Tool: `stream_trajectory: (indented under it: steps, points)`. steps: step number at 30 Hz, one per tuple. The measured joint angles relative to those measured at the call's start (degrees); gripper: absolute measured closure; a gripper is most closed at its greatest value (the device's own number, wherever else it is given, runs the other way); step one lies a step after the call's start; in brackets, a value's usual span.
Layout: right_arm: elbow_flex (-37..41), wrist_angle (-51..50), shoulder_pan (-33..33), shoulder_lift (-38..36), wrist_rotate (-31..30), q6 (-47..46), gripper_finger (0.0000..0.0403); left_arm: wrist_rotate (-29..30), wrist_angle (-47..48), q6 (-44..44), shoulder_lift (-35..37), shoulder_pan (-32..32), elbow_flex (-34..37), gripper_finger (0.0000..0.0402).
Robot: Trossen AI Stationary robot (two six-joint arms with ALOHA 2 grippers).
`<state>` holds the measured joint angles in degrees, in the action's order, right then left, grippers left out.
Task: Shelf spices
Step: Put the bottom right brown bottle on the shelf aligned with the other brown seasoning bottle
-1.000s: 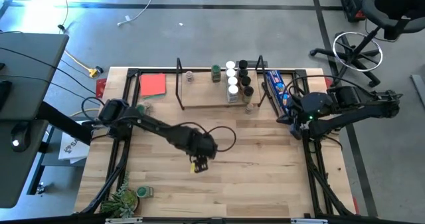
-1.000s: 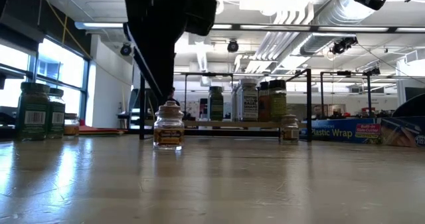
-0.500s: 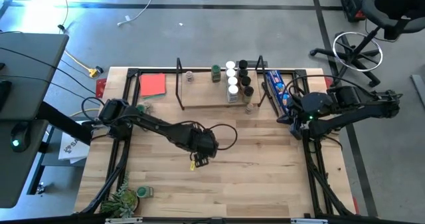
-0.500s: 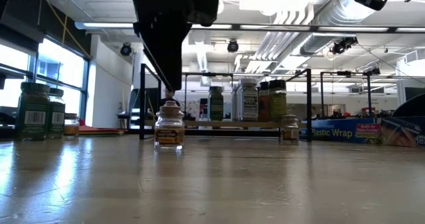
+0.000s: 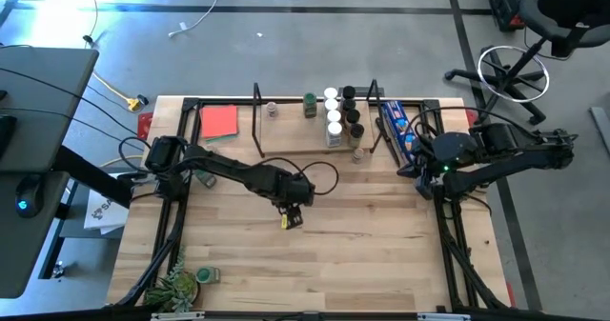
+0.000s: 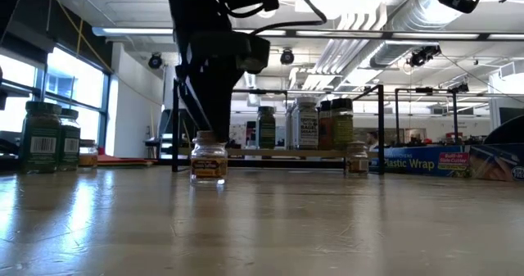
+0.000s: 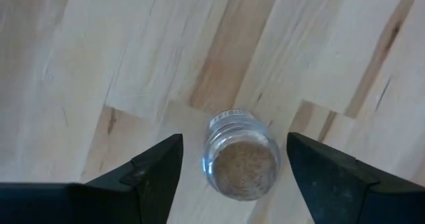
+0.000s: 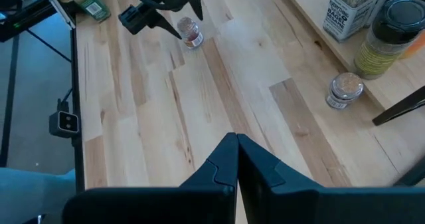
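Left tool (image 7: 234, 159) lower, jar (image 7: 240, 161) in plain view

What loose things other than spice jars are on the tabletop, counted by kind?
shelf: 1
red card: 1
blue packet: 1
potted plant: 1
long black tool: 1
Total: 5

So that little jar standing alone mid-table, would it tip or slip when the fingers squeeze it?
The little jar looks like smooth, clear glass, so probably slippery. It stands upright, squat, on flat wood, so tipping seems unlikely. The left gripper straddles it evenly with open fingers, which should help.
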<state>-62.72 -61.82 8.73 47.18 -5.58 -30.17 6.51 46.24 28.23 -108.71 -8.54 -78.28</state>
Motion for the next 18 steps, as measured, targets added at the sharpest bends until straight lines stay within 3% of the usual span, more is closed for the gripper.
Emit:
stream_trajectory:
  steps: [18]
  points:
    - [0.00,0.03,0.00,0.00,-0.57,-0.94,0.0402,-2.71,-0.89,1.08,-1.14,0.23,-0.64,0.0326]
